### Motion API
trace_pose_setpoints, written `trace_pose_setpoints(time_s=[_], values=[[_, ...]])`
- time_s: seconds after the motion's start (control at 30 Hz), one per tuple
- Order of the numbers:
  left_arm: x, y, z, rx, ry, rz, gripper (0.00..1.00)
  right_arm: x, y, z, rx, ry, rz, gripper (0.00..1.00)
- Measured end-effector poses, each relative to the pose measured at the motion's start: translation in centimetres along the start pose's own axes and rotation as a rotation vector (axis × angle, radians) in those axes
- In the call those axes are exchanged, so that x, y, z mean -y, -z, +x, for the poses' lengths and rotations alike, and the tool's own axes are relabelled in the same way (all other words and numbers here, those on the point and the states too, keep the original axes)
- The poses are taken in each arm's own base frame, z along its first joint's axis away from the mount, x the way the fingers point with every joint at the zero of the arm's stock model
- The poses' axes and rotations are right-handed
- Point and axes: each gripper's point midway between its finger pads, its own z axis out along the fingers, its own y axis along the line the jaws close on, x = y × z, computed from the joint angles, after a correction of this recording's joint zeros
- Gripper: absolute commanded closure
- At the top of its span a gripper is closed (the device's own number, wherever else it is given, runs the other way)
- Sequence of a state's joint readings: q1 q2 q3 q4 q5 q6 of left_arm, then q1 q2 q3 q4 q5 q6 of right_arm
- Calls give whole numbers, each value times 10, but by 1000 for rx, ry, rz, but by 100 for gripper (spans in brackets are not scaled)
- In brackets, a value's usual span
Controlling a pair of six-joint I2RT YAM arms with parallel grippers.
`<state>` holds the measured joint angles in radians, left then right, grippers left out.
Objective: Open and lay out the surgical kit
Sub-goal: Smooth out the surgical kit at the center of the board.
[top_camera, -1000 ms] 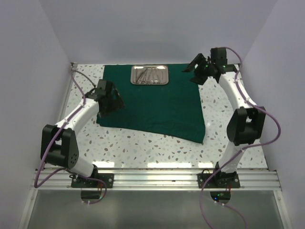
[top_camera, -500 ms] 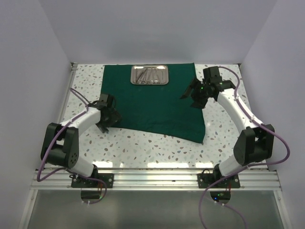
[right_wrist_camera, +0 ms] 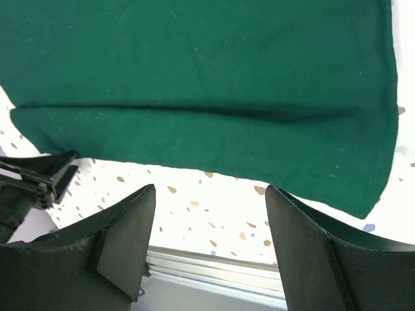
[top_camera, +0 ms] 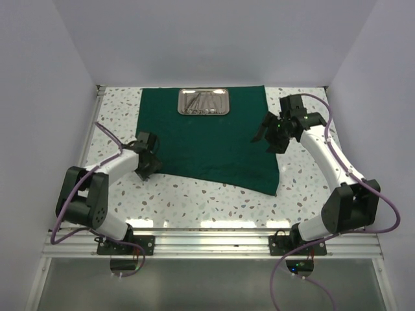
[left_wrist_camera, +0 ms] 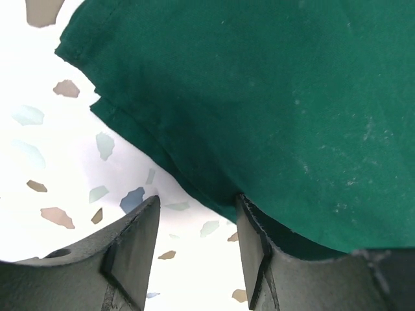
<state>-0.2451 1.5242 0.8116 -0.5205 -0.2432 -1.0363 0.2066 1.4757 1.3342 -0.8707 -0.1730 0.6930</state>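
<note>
The green cloth (top_camera: 214, 142) lies opened over the far half of the desk (top_camera: 214, 204). Its far edge sits roughly square, but its near edge runs askew, reaching farther toward the arms on the right than on the left. The steel tray (top_camera: 203, 102) rests on the cloth at the middle of the far edge. Slim silver instruments (top_camera: 202, 103) lie inside it, too small to tell apart.

The left hand (top_camera: 145, 171) is low at the cloth's near-left corner. Its fingers (left_wrist_camera: 133, 240) are spread, and the doubled hem lies just ahead of the gap and against one finger, not pinched. The right hand (top_camera: 266, 135) hovers over the cloth's right border, also spread and holding nothing.

The step looks like squaring and flattening the drape. To do it well, the left hand should slide forward along the desk until the hem sits fully between the fingers. It should then close on the cloth alone and draw the corner gently outward and nearer. A slow, low pull matters, because a sharp tug would likely drag the tray and jostle the instruments. The right hand could take the near-right corner to keep tension even.
</note>
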Motion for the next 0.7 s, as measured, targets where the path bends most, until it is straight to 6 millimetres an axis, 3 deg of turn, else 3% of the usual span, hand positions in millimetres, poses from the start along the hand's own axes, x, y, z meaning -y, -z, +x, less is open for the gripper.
trace_pose_setpoints(time_s=[0.3, 0.4, 0.63, 0.7], values=[[14, -7, -12, 52, -8, 7, 46, 4, 5, 5, -8, 21, 11, 28], [17, -8, -14, 60, -13, 5, 56, 4, 6, 5, -5, 24, 10, 28], [21, -12, -17, 79, -17, 7, 95, 9, 3, 10, -18, 27, 22, 28], [23, -12, -17, 80, -23, 9, 98, 12, 2, 13, -26, 27, 29, 28]])
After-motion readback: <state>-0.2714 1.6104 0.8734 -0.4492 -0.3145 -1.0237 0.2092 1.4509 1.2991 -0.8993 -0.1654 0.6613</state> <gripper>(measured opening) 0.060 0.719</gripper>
